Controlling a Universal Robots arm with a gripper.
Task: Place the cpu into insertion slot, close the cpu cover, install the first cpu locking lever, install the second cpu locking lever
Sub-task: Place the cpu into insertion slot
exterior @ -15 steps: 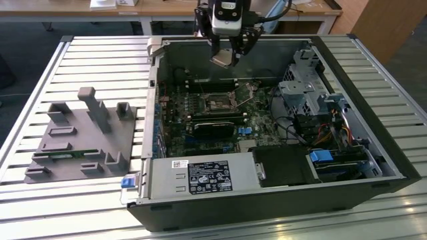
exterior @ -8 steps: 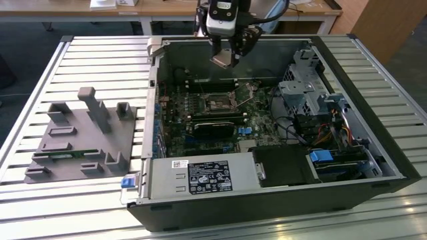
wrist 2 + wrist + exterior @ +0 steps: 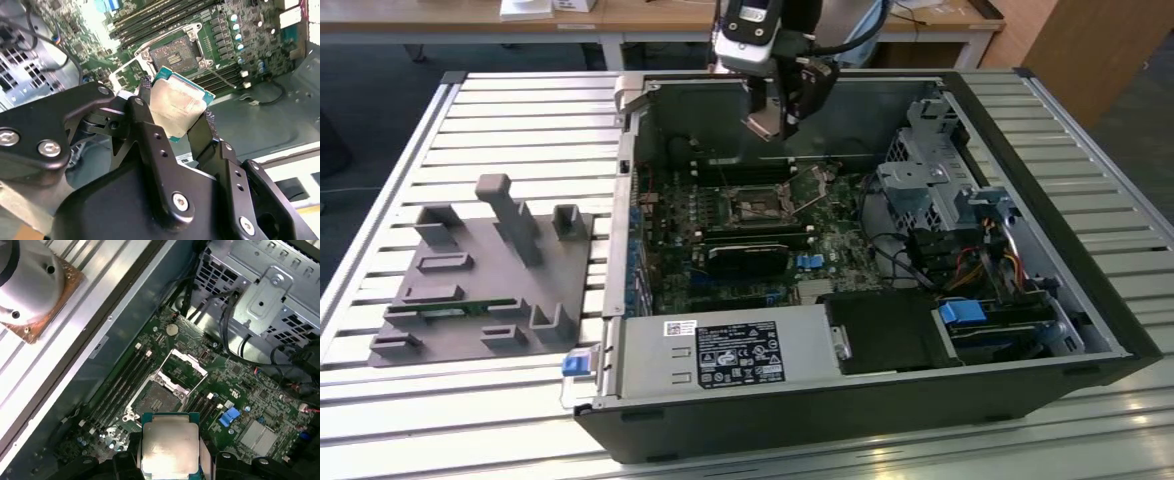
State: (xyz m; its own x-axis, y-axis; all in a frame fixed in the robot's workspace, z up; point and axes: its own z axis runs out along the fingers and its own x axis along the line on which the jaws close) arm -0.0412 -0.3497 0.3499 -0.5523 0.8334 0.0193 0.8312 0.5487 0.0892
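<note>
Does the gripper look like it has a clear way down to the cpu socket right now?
Probably yes. The gripper holds the cpu over the motherboard near the socket. The cpu cover appears swung open, and nothing seems to lie between them.

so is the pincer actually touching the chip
Touching. In the second wrist view the pincer has its fingers pressed against two opposite edges of the chip, gripping it.

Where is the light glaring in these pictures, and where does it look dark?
In the second wrist view, white glare washes out part of the motherboard beyond the gripper; in the first wrist view, the cpu reflects pale off its metal top; in the exterior view, the computer case is dim inside while the slatted table shines.
</note>
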